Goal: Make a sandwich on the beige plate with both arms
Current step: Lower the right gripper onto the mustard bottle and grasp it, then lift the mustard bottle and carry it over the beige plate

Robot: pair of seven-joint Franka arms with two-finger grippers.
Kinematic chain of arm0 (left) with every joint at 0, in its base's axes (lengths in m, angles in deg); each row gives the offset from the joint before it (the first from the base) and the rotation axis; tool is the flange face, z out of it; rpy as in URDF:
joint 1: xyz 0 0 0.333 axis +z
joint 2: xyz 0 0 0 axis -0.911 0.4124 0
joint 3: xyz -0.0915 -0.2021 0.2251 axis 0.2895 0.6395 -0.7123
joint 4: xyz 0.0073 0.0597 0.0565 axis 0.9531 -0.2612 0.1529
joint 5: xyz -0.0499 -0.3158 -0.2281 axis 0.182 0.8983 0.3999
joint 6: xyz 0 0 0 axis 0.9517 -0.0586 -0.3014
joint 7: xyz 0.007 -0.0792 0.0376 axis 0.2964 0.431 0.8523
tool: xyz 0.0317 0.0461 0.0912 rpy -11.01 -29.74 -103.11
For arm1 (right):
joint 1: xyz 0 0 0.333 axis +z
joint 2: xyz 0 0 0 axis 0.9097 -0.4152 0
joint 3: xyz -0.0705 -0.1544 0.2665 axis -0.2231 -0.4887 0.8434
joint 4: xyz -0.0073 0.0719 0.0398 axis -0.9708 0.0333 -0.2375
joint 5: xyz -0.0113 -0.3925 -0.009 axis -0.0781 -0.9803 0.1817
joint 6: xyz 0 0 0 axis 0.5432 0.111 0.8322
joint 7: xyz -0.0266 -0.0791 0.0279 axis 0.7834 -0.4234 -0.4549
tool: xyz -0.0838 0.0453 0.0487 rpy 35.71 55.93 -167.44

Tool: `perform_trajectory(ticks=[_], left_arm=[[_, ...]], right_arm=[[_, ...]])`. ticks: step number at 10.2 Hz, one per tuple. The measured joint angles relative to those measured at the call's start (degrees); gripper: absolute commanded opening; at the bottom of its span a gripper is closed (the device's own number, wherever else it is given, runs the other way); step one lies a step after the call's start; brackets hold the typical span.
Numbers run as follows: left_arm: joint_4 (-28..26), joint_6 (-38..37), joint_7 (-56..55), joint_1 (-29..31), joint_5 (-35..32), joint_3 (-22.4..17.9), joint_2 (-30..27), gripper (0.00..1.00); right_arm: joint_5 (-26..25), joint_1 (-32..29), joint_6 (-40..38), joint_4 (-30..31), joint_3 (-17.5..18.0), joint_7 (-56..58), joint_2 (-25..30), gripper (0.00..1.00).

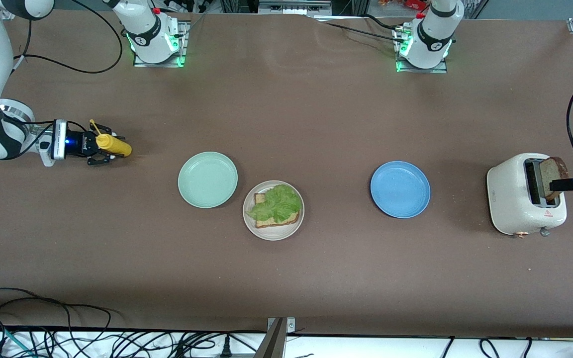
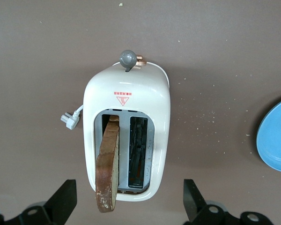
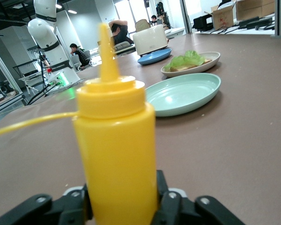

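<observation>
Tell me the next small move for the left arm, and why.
Probably lower the open left gripper so its fingers straddle the bread slice leaning out of the toaster, then close; the beige plate holds only bread and lettuce.

Two white arms, dark grey joint bands. Bases on metal plates, green lights glowing, red buttons above. Black cables trail off both. Right gripper (image 1: 110, 145) black with a blue light; left gripper (image 2: 130, 206) black fingers (image 2: 63, 199), wedge-shaped.

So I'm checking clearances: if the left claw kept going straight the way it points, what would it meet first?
Probably the bread slice leaning out of the toaster; the open left claw points down at it, though depth is unclear.
</observation>
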Motion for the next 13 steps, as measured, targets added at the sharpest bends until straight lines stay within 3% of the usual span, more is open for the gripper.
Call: perform_trajectory(ticks=[6,9,13], left_arm=[[-0.1,0.0,0.0,0.0,0.0,0.0,0.0,1.00],[-0.1,0.0,0.0,0.0,0.0,0.0,0.0,1.00],[-0.1,0.0,0.0,0.0,0.0,0.0,0.0,1.00]], right_arm=[[-0.4,11.5,8.3,-12.0,-0.3,-7.4,3.2,0.00],[-9.1,18.9,13.2,-22.2,-0.4,-23.9,4.5,0.00],[-23.6,30.2,18.6,-30.3,-0.3,-44.9,5.9,0.00]])
